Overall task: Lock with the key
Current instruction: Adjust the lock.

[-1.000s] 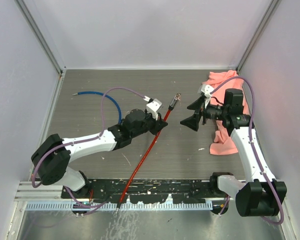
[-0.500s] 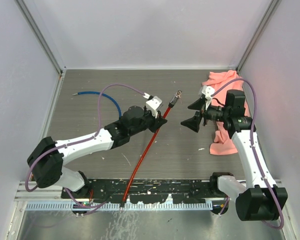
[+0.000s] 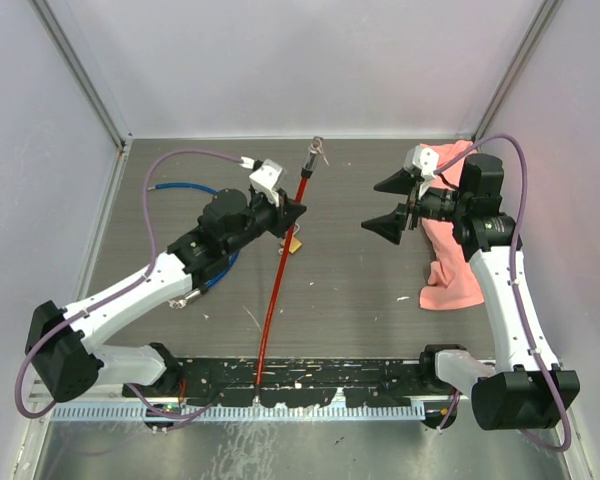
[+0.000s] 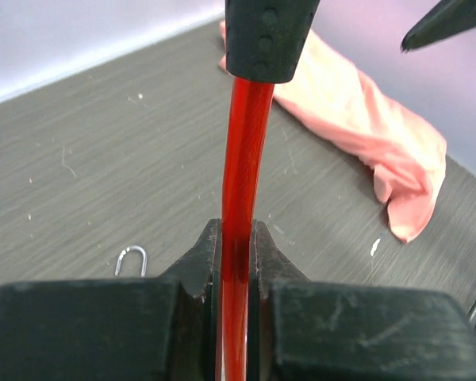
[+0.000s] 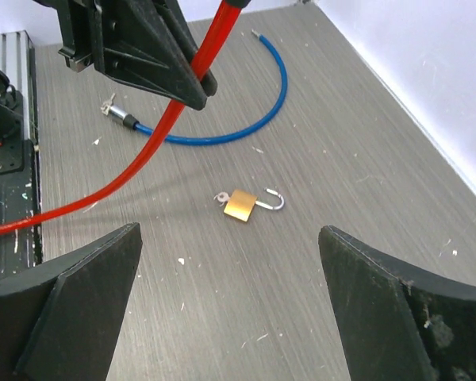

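- Since the earlier frame the left arm has swung left and towards the far wall. It has carried the red cable [image 3: 272,300] with it, so the cable's far end now sits close to the far wall instead of mid-tabletop.
- That move has uncovered a brass padlock [image 3: 291,243], which now shows on the tabletop [image 3: 360,300] where the arm hid it before.
- The right arm has shifted slightly farther back, and its gripper is as wide open as before.
- The left gripper [image 3: 298,213] is clenched on the red cable. In the left wrist view the cable runs up between the pinched fingers to a black ferrule [image 4: 270,36].
- The cable's far tip carries small metal pieces [image 3: 320,150], too small to tell what they are.
- The padlock lies flat just on the near side of the left gripper's tips, beside the line of the raised cable. Its shackle [image 5: 274,202] stands open.
- A small metal bit sticks out of the padlock's end opposite the shackle. It is the key.
- The right gripper [image 3: 372,207] is released and holds nothing. It hangs to the right of the padlock, well apart from it, pointing left towards it.
- A pink cloth [image 3: 450,285] lies at the far right, under the right arm.
- A blue cable [image 3: 180,187] curves along the left side of the tabletop, partly under the left arm.
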`<action>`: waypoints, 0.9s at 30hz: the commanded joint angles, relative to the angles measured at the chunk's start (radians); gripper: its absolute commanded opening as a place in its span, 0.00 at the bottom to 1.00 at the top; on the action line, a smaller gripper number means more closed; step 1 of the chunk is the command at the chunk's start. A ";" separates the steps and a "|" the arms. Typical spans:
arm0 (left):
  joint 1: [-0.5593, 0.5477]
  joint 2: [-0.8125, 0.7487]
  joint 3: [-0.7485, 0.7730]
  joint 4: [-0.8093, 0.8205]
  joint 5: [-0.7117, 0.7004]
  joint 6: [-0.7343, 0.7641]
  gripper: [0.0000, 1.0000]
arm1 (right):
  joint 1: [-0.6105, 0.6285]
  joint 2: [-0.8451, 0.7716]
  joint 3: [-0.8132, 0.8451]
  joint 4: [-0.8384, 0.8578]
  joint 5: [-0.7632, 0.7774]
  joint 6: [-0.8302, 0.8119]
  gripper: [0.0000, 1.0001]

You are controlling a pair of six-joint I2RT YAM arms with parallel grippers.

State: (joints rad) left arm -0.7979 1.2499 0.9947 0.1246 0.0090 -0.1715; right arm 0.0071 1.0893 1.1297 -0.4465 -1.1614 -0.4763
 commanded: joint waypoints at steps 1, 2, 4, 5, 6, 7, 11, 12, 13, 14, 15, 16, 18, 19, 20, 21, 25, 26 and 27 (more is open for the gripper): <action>0.006 -0.038 0.142 0.028 -0.053 -0.035 0.00 | 0.023 0.006 0.050 0.159 -0.057 0.108 0.98; 0.009 -0.039 0.160 0.027 -0.079 -0.049 0.00 | 0.031 0.006 0.049 0.176 -0.061 0.120 0.99; 0.017 -0.042 0.197 0.024 -0.125 -0.072 0.00 | 0.056 0.007 0.046 0.188 -0.062 0.129 0.99; 0.023 -0.044 0.210 0.023 -0.139 -0.082 0.00 | 0.068 0.005 0.041 0.189 -0.061 0.124 0.98; 0.027 -0.045 0.220 0.020 -0.154 -0.090 0.00 | 0.080 0.000 0.033 0.191 -0.060 0.117 0.98; 0.030 -0.048 0.227 0.017 -0.166 -0.099 0.00 | 0.088 -0.003 0.021 0.198 -0.060 0.111 0.99; 0.035 -0.049 0.206 0.018 -0.195 -0.128 0.00 | 0.110 -0.008 -0.046 0.216 -0.074 0.074 0.99; 0.035 -0.048 0.197 0.019 -0.197 -0.132 0.00 | 0.113 -0.002 -0.060 0.218 -0.073 0.072 0.99; 0.035 -0.049 0.185 0.023 -0.199 -0.138 0.00 | 0.117 0.005 -0.071 0.218 -0.070 0.070 0.99; 0.034 -0.049 0.174 0.028 -0.203 -0.143 0.00 | 0.119 0.010 -0.080 0.216 -0.065 0.070 0.99; 0.034 -0.048 0.160 0.035 -0.214 -0.152 0.00 | 0.120 0.012 -0.086 0.212 -0.062 0.067 0.99; 0.034 -0.045 0.150 0.047 -0.225 -0.161 0.00 | 0.119 0.012 -0.089 0.199 -0.057 0.052 0.99; 0.034 -0.033 0.143 0.059 -0.237 -0.175 0.00 | 0.120 0.011 -0.081 0.141 -0.033 -0.006 0.99; 0.034 -0.025 0.145 0.062 -0.240 -0.185 0.00 | 0.120 0.011 -0.070 0.106 -0.020 -0.042 0.99; 0.033 -0.019 0.146 0.064 -0.242 -0.188 0.00 | 0.119 0.012 -0.064 0.082 -0.008 -0.060 0.99; 0.033 -0.014 0.143 0.070 -0.245 -0.189 0.00 | 0.120 0.015 -0.059 0.056 -0.002 -0.078 0.99; 0.033 -0.016 0.101 0.136 -0.256 -0.182 0.00 | 0.120 0.034 -0.041 -0.023 -0.006 -0.142 0.99; 0.033 -0.017 0.101 0.135 -0.248 -0.174 0.00 | 0.119 0.035 -0.038 -0.029 -0.003 -0.148 0.99; 0.034 -0.018 0.108 0.120 -0.237 -0.167 0.00 | 0.120 0.033 -0.038 -0.031 -0.001 -0.149 0.99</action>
State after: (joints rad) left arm -0.7635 1.2480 1.0992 0.1326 -0.2241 -0.3294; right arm 0.1226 1.1191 1.0416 -0.4206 -1.1717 -0.5510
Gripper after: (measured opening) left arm 0.070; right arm 0.989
